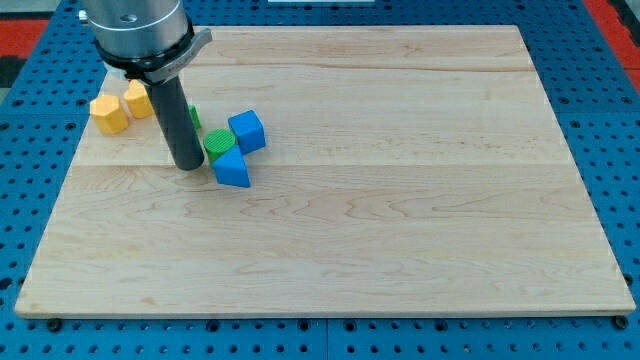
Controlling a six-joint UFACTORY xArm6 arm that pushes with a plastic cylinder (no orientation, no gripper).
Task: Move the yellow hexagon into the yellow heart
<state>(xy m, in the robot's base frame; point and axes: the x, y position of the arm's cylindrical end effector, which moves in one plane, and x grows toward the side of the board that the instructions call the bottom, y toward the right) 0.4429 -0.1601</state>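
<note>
The yellow hexagon [108, 114] lies near the board's left edge, toward the view's top. A second yellow block [137, 100], likely the yellow heart, sits close to its upper right and is partly hidden by my rod. My tip [187, 166] rests on the board to the lower right of both yellow blocks, apart from them. It stands just left of a green cylinder [219, 143].
A blue cube [247, 131] sits right of the green cylinder, and a blue triangular block [232, 170] sits just below it. Another green block [194, 117] peeks out behind the rod. The wooden board [400, 200] lies on a blue pegboard.
</note>
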